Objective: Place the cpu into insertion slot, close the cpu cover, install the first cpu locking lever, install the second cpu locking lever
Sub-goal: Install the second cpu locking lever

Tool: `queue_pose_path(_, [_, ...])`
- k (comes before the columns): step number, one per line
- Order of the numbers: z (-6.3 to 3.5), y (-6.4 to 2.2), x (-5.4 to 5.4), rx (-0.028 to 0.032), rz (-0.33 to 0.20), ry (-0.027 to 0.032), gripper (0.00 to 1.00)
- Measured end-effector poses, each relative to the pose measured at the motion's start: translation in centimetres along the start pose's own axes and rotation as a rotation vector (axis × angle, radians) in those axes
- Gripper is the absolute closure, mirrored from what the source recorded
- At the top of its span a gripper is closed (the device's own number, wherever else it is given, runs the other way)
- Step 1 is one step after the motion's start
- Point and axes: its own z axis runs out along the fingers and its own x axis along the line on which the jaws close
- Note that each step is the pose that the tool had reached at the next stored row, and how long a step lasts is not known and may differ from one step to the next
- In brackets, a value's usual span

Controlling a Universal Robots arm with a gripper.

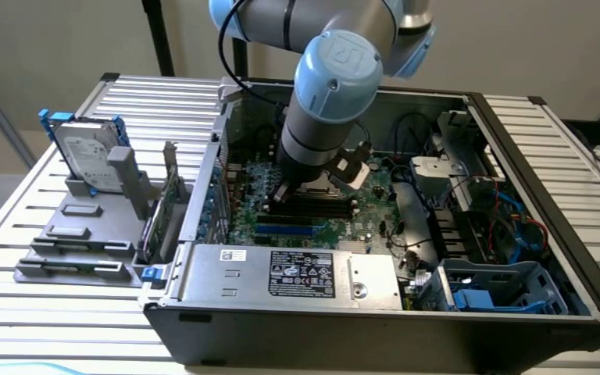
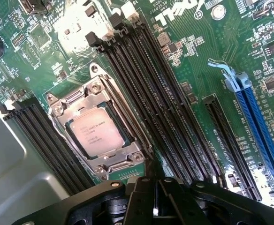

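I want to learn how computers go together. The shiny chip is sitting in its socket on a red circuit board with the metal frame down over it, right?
Almost. The circuit board is green, not red; the wrist view shows it. The rest holds: the cpu sits in its socket with the cpu cover down around it.

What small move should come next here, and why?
Probably move the shut tool toward a locking lever beside the cpu cover. The cpu already sits in the insertion slot with the cover down over its edges, and the tool carries nothing.
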Motion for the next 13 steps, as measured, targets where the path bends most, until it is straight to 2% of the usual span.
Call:
queue_pose_path(7, [-0.08, -0.03, 0.0, -0.0165, 0.002, -0.0229, 0.89])
queue_pose_path(9, [-0.6, -0.16, 0.2, -0.0186, 0.003, -0.0263, 0.89])
queue_pose_path(13, [-2.09, -0.62, 0.6, -0.0193, 0.003, -0.0282, 0.89])
